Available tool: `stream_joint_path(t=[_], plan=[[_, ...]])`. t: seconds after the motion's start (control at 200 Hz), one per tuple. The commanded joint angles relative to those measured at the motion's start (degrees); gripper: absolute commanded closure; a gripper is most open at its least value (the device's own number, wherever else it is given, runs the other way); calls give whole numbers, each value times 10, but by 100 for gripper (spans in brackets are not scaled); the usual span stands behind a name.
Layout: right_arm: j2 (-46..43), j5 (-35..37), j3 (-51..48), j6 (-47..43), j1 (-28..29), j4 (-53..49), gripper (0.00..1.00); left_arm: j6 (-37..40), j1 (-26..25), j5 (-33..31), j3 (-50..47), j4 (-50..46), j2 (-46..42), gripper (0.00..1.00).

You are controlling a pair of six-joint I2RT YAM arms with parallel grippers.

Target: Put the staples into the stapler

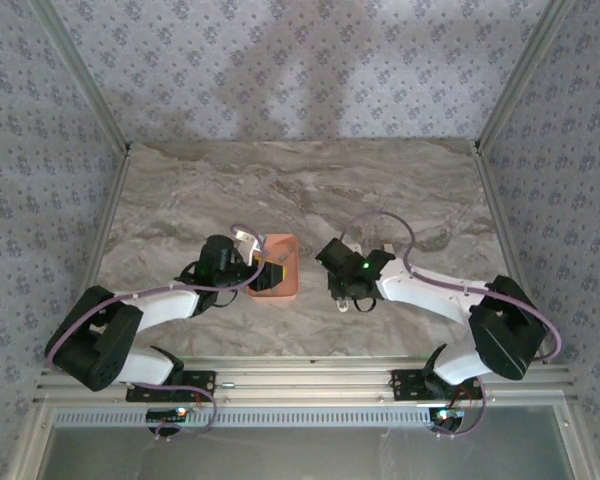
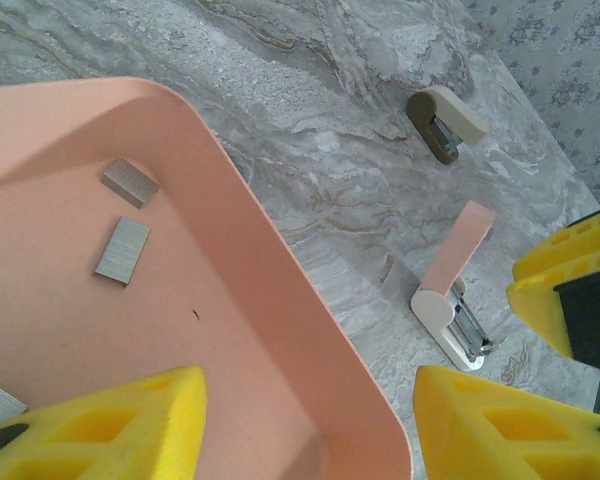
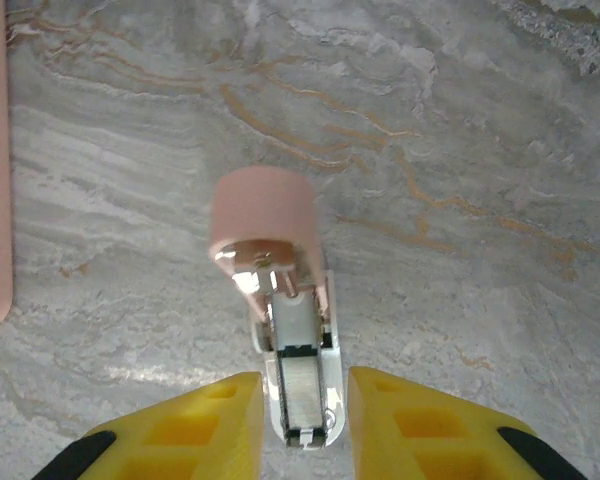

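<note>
Left arm bent in to pink tray; left jaws half wide over tray wall. Left wrist view shows grey staples in tray, tan stapler far off. Right arm bent low; right jaws narrow, just beside open pink stapler on bench

Materials you worked with
The staples were dull grey metal; the tray matt, smooth plastic; the stapler bared shiny metal; the table was smooth, marble-veined.
</note>
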Motion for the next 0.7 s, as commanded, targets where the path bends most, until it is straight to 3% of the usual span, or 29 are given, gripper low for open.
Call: stream_joint_path(t=[0.0,0.22,0.375,0.695], plan=[[-26,-33,-36,18,-15,30,72,16,0,29,33,-1,1,42],[-132,-97,-141,65,-57,101,72,40,-36,64,124,-28,59,42],[-224,-190,-239,87,-119,171,72,39,-74,74,196,-54,122,43],[-336,-244,-286,78,-173,123,72,12,-136,118,333,-69,278,43]])
